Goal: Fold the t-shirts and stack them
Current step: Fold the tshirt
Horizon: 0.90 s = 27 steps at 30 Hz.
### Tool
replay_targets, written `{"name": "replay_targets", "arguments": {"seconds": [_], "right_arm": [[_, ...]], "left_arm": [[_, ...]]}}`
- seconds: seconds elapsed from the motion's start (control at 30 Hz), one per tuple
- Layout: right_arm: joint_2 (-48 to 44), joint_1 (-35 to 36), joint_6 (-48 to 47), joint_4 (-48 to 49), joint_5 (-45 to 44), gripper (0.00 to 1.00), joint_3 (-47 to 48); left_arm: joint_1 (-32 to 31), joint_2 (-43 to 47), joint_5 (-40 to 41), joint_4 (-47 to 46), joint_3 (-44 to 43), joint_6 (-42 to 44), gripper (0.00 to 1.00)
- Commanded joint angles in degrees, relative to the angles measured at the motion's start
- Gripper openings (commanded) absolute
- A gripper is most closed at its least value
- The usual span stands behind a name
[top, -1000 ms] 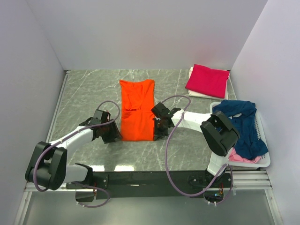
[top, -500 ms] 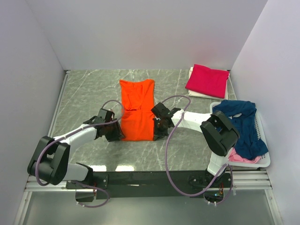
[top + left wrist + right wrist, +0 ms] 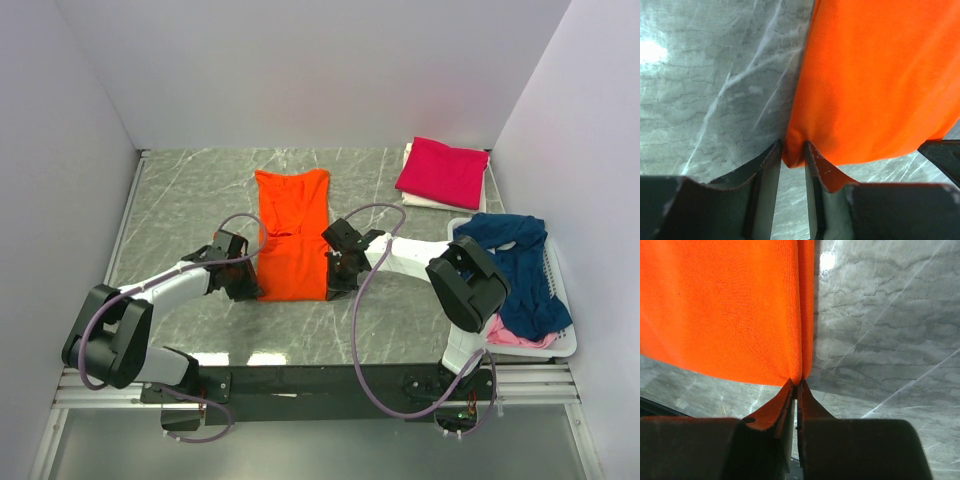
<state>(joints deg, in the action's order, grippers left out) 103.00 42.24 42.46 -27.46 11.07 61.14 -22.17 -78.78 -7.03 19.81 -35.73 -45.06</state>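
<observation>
A long bright orange cloth t-shirt (image 3: 292, 240) lies flat on the grey marbled tabletop (image 3: 180, 200), enclosed by plain white walls (image 3: 300, 70). At its near right corner the right gripper (image 3: 796, 385) pinches cloth between pressed-together fingers. At its near left corner the left gripper (image 3: 793, 150) is closing on cloth, not yet gripping it.

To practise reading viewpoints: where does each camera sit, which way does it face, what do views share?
Top external: above and behind, looking down on the table; left arm and right arm show.
Left wrist: on its arm, facing the orange t-shirt; left tool straddles its corner.
Right wrist: on its arm, facing its edge; right tool pinches it.
All share the t-shirt.
</observation>
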Motion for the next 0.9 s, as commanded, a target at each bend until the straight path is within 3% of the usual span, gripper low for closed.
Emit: {"name": "replay_targets", "arguments": {"seconds": [0.0, 0.4, 0.77, 0.87], "right_arm": [[2.6, 0.6, -1.1, -2.2, -1.5, 0.07, 0.1], [2.9, 0.5, -1.4, -2.9, -1.7, 0.07, 0.8], [2.2, 0.4, -1.9, -3.6, -2.1, 0.04, 2.0], [2.0, 0.4, -1.9, -4.0, -2.1, 0.01, 2.7]], "left_arm": [[-1.1, -2.3, 5.4, 7.7, 1.4, 0.1, 0.33], [-3.5, -3.6, 8.7, 11.5, -0.4, -1.4, 0.30], [-3.6, -5.7, 6.0, 9.2, -0.5, 0.9, 0.02], [-3.6, -7.7, 4.1, 7.8, 0.0, 1.6, 0.00]]}}
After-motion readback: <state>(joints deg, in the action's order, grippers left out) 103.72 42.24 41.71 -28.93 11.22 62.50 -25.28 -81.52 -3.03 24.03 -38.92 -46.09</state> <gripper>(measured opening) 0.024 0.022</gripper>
